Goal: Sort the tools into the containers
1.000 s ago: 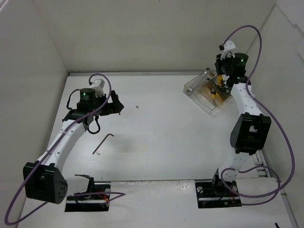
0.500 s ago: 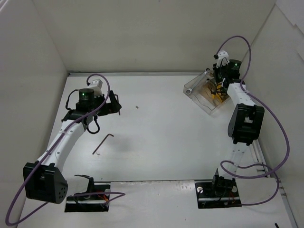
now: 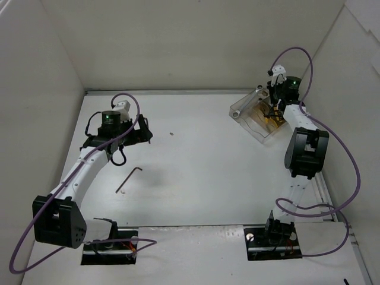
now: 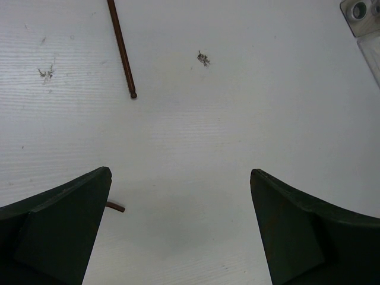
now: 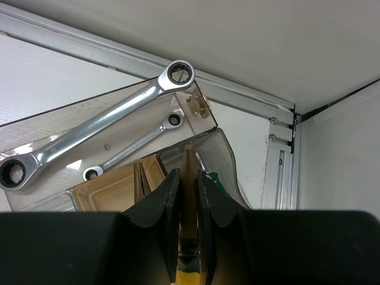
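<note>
The clear smoky container (image 3: 244, 110) with a tan bottom (image 5: 110, 191) stands at the far right. My right gripper (image 3: 275, 108) reaches into it and is shut on the yellow-handled pliers (image 5: 188, 159), whose brown jaws stick out past my fingertips (image 5: 171, 184). Two silver wrenches, a large one (image 5: 95, 127) and a small one (image 5: 130, 145), lie against the container's wall. A bit of the green screwdriver handle (image 5: 215, 181) shows beside my fingers. A thin hex key (image 3: 129, 179) lies on the table near my left arm. My left gripper (image 3: 142, 133) is open and empty above the table, with a hex key (image 4: 122, 50) ahead of it.
A short dark rod end (image 4: 116, 206) peeks from behind my left finger (image 4: 59, 228). Small specks of debris (image 4: 203, 57) lie on the white table. The container's corner (image 4: 361, 16) shows at the left wrist view's top right. White walls enclose the table; an aluminium rail (image 5: 243, 98) runs along the back.
My right arm has folded and lowered the gripper with the pliers into the container. My left arm has barely shifted.
</note>
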Controlling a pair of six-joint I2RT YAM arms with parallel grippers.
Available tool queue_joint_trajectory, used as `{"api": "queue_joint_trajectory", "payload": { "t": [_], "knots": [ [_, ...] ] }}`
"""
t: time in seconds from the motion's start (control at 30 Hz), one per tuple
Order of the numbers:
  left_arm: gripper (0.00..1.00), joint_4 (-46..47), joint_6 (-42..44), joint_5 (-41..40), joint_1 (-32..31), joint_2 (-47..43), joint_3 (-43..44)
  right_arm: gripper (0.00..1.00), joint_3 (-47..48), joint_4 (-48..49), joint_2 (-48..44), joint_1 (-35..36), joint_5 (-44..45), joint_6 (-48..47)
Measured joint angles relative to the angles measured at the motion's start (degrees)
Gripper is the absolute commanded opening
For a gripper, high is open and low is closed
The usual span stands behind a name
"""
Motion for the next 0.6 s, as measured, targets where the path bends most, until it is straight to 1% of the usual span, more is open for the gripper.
{"api": "queue_joint_trajectory", "payload": {
  "t": [0.5, 0.6],
  "knots": [
    [1.00, 0.04, -0.94, 0.02, -0.02, 0.00, -0.09, 0.01, 0.00, 1.25, 3.76, -0.11, 0.17, -2.23],
    [1.00, 0.07, -1.29, 0.02, -0.15, 0.00, -0.17, 0.09, 0.00, 1.44, 3.80, -0.11, 0.42, -2.64]
  ]
}}
